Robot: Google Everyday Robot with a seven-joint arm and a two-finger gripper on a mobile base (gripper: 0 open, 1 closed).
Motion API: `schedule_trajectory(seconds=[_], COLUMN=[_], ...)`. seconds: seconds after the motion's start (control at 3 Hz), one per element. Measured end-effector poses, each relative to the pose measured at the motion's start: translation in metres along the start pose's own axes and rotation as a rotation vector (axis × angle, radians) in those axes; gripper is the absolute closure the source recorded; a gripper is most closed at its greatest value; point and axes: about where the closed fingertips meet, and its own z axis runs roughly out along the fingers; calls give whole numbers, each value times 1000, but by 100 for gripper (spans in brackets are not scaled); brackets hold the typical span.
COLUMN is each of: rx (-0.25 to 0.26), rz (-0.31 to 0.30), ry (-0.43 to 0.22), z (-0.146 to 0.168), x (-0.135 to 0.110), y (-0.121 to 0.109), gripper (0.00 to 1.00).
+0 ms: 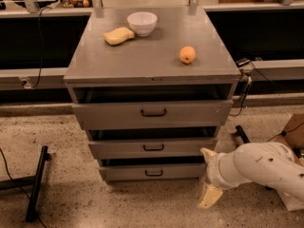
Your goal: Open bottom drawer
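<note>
Low at the cabinet's [76, 75] foot, just above the floor: bottom drawer [126, 173], shortest and narrowest of three grey fronts, apparently closed under a dark gap; small dark bar handle [154, 173] at its centre, long axis level, running side to side across the camera view. Off the drawer's right end, near the panel's corner but apart from it: tool [208, 175], cream fingers [209, 196] spread apart, one above the other, nothing between them; white arm [259, 167] coming in from the right edge. Handle therefore to the left of the tool, at roughly the same height, not yet reached. Probably wanted next: sideways travel toward the centre, one finger over and one under the bar, then a pull outward toward the camera; stacked fingers judged well suited to a level bar. Worth watching: middle drawer's handle [153, 147] directly above, easily taken by mistake.
</note>
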Motion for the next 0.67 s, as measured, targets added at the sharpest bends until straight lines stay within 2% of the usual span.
schedule_trajectory(seconds=[0.33, 0.67], rx=[0, 19], rz=[3, -26], ry=[34, 46], z=[18, 72], x=[17, 58], y=[-6, -23], gripper=[0, 0])
